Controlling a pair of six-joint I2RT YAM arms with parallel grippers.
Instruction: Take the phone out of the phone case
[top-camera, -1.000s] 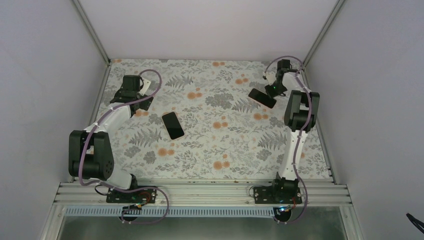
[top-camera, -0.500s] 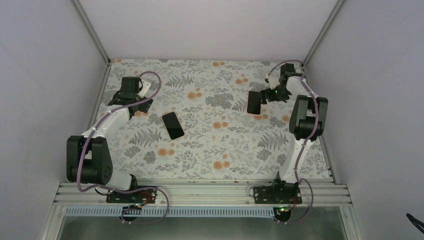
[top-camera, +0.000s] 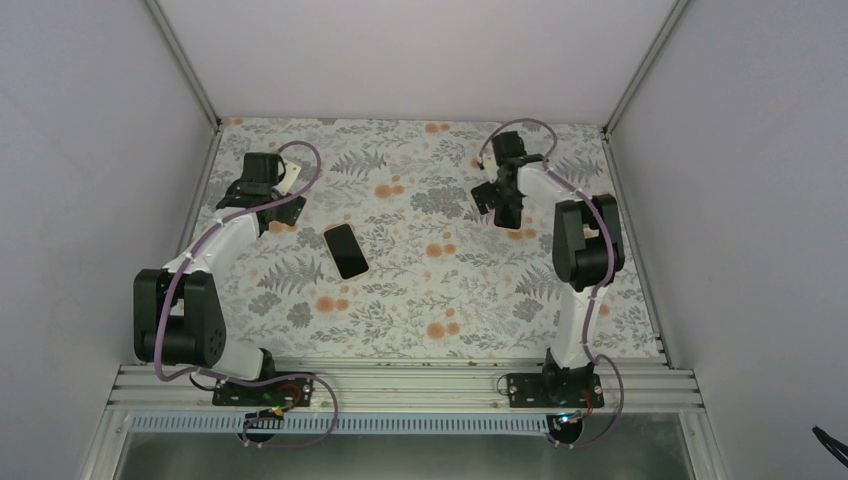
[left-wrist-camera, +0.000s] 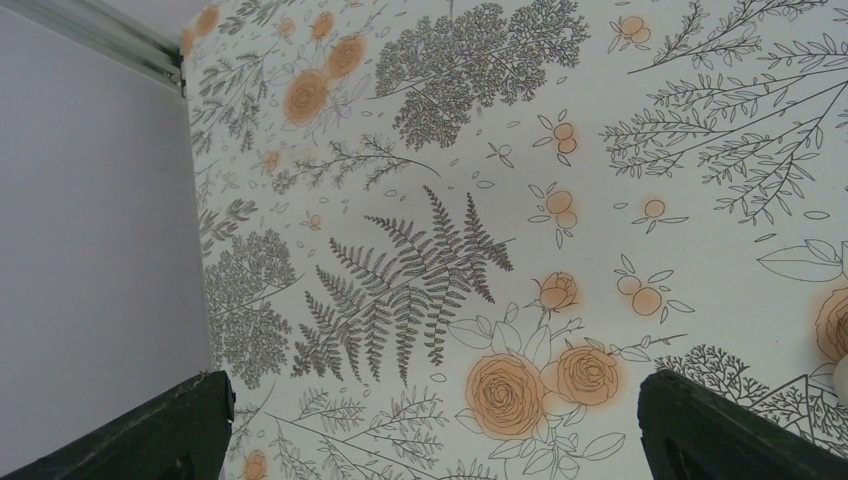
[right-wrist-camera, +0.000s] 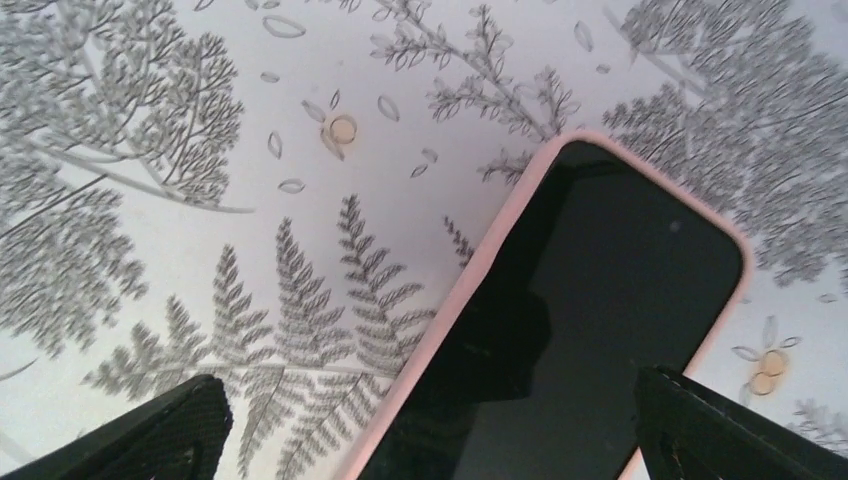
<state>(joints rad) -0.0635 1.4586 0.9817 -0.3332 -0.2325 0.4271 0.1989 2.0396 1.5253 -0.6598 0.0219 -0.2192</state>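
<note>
Phone (right-wrist-camera: 600, 320), glossy black face, in pink case (right-wrist-camera: 437, 330)

Phone case (right-wrist-camera: 432, 335): smooth pink rim, glossy blk inside. Table cover (right-wrist-camera: 250, 200): matt, printed. Frame rails (top-camera: 400, 385): bare metal.

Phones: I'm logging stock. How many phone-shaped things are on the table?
2. A black phone lies flat left of the middle of the table. A pink-rimmed one lies beneath the open right gripper. Others may be hidden.
</note>
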